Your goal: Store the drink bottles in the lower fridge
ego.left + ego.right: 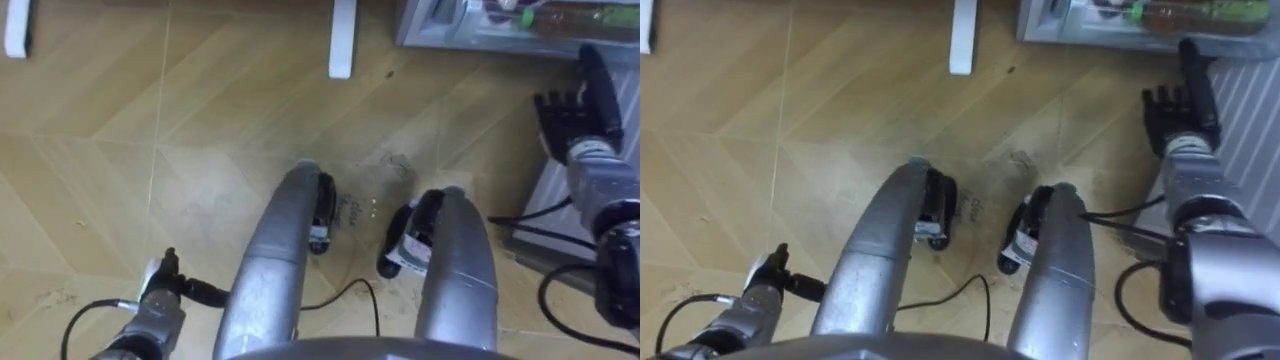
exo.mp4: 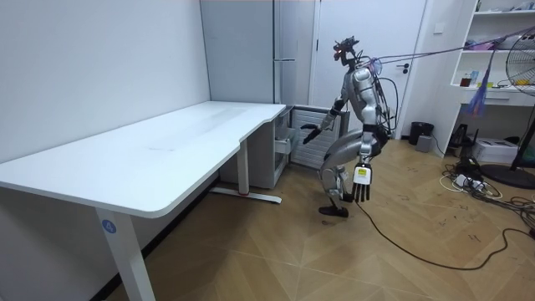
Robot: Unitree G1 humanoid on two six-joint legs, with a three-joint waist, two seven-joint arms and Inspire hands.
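Grey drawer (image 1: 455,40), lower part of the fridge (image 2: 251,75): stands pulled open at the top right of the eye views.

Contents: drinks (image 1: 585,15), green and pale packs lying inside. Their number cannot be told. Judgement: the task's things are already in the compartment, and neither hand carries any.

Right hand (image 1: 568,112): raised just beside the drawer's front edge, apart from it. Fingers straight and slightly spread, holding nothing. Judged purpose: either held clear of the set-down drinks, or ready to push the drawer shut with a flat palm.

Left hand (image 2: 361,186): hangs beside the thigh, fingers straight and pointing at the floor, empty. Idle, probably kept low for balance.

Stance: knees bent, trunk leaning toward the fridge at the end of the white table (image 2: 167,146), so that the right arm reaches the low compartment.

Table leg (image 1: 343,40): white, on the wood floor (image 1: 150,130), left of the drawer.

Remaining step, as judged: closing the drawer. Risk: an off-centre push could skew it or jolt packs lying near the rim.
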